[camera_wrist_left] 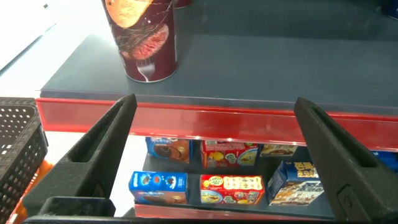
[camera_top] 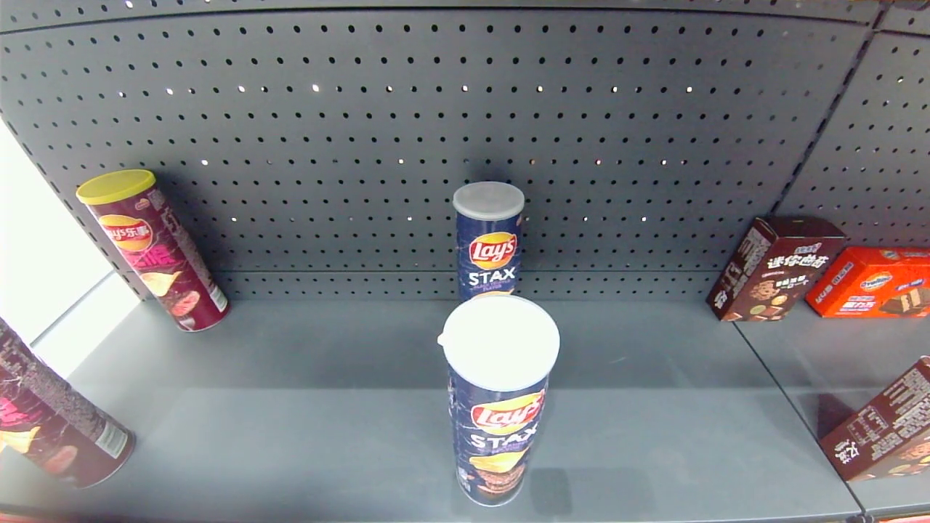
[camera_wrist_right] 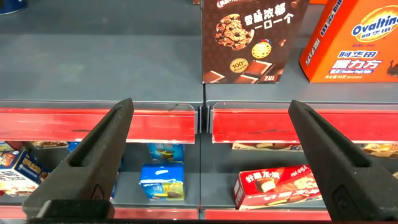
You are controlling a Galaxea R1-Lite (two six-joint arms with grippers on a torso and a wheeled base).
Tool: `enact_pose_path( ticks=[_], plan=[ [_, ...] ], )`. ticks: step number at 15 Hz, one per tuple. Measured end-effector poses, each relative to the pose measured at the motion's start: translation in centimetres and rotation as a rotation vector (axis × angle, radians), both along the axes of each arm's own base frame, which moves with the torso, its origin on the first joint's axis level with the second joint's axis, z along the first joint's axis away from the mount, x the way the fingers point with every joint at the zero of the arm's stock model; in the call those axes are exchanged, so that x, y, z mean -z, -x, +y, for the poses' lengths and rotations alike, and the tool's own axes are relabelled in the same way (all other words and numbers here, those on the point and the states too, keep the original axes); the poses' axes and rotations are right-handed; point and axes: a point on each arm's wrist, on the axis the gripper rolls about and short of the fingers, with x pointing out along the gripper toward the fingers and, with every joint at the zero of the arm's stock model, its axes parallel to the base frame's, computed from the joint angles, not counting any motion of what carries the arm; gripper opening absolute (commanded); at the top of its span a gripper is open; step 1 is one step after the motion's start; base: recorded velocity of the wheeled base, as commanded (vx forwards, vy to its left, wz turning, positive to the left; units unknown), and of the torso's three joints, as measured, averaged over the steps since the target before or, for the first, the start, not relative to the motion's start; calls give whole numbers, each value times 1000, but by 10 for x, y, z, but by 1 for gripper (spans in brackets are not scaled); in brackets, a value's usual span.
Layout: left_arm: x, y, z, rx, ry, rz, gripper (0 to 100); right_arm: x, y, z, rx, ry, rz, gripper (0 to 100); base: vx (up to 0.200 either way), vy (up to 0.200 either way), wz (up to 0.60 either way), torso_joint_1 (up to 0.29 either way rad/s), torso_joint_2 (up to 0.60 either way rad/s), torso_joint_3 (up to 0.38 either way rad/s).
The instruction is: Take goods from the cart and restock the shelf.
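On the grey shelf [camera_top: 654, 407] two dark blue chip cans stand upright in a line: one near the front edge [camera_top: 498, 407] with a white lid, one at the back [camera_top: 487, 240] against the pegboard. My left gripper [camera_wrist_left: 214, 134] is open in front of the shelf's red edge strip [camera_wrist_left: 205, 118], with nothing between its fingers, below a maroon chip can [camera_wrist_left: 143, 37]. My right gripper [camera_wrist_right: 208, 134] is open too, empty, facing the red strip [camera_wrist_right: 261, 124] beneath a brown cookie box [camera_wrist_right: 245, 37].
Maroon chip cans stand at the left [camera_top: 152, 250] and front left [camera_top: 51, 421]. Brown boxes [camera_top: 774, 269] [camera_top: 883, 428] and an orange box [camera_top: 872, 283] sit on the right. Lower shelves hold snack boxes [camera_wrist_left: 230, 186] [camera_wrist_right: 161, 180]. A black basket [camera_wrist_left: 18, 149] is beside the left gripper.
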Motion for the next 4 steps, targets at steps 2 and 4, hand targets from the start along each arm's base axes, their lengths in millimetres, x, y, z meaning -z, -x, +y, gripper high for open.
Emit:
enact_pose_path(
  ticks=[2,4],
  plan=[
    [0,0,0,0,0,0,100,0,0,0,-1,0,0,100,0,0,0,0,0,0],
    [0,0,0,0,0,0,100,0,0,0,0,-1,0,100,0,0,0,0,0,0]
  ],
)
